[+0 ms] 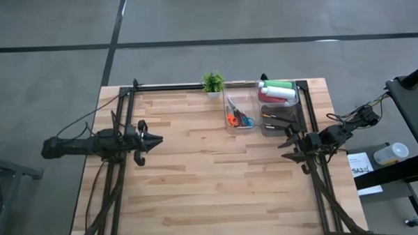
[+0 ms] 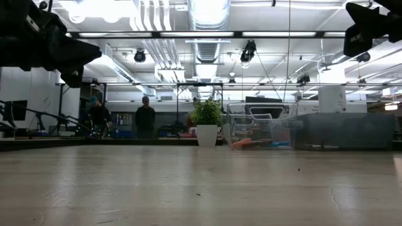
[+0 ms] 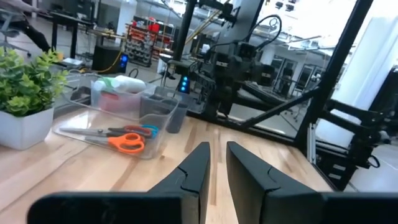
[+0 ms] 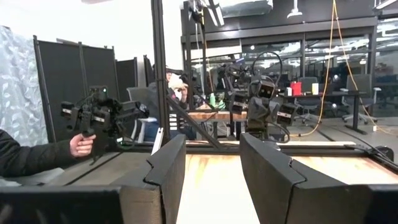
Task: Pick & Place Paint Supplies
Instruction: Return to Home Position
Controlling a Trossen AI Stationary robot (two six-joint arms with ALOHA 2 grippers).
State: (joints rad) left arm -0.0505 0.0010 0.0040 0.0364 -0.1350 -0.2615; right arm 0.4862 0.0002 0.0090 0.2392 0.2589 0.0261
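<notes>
Left end effector (image 1: pixel 154 139) is being held narrow, right end effector (image 1: pixel 286 144) wider, both empty; slow retreat avoiding the clear bin (image 1: pixel 228 115) is being advised.

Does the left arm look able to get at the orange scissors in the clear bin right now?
Likely yes. Bare tabletop lies between the left gripper and the open-topped bin holding the orange scissors; the right gripper sits beside the other bin.

Robotics lab in open industrial hall. Exposed ceiling ducts (image 2: pixel 210 53), strip lights (image 2: pixel 251 34), concrete floor (image 1: pixel 261 18). Wooden worktable (image 1: pixel 197 181) inside black frame (image 1: pixel 173 86). Dark partition panels (image 4: pixel 81 81), equipment racks (image 3: pixel 146 43), people standing behind (image 2: pixel 145 118).
</notes>
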